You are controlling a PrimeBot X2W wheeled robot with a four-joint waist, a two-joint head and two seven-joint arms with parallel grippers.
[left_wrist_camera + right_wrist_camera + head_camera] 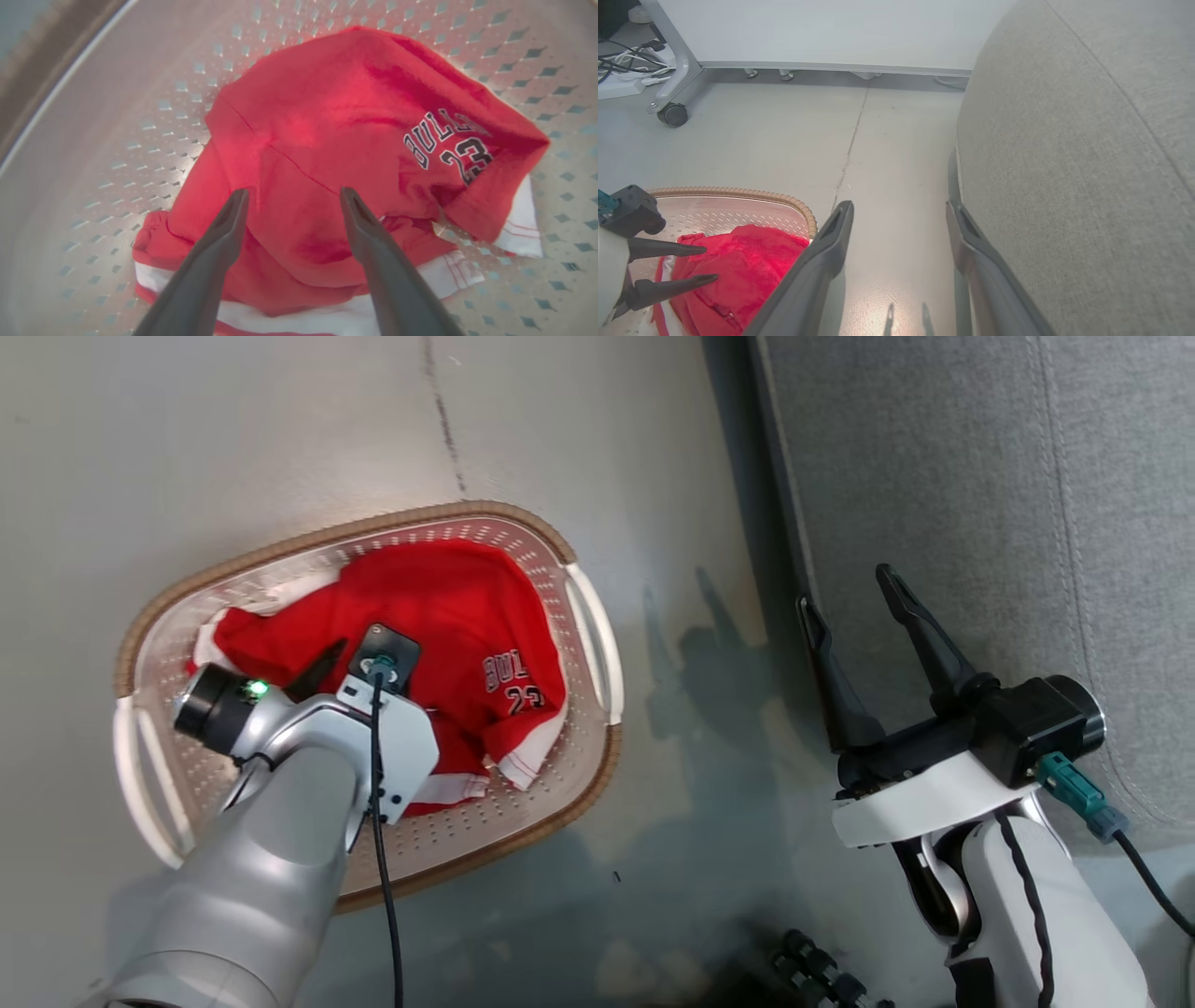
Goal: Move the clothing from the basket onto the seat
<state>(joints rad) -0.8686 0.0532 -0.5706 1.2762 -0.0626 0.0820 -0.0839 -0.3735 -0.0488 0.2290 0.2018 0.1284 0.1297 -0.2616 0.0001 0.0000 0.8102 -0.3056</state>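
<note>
The left claw (293,196) is hovering wide open inside the basket (597,775), apparently positioned to pinch the clothing (448,616) lying there, while the right claw (850,593) is hanging wide open beside the basket, against the seat (980,476), leaving access clear.

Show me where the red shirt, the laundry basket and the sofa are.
red shirt (327,116), left wrist view, on its plain red middle.
laundry basket (439,511), head view, on its brown woven rim.
sofa (934,457), head view, on its grey fabric.
</note>
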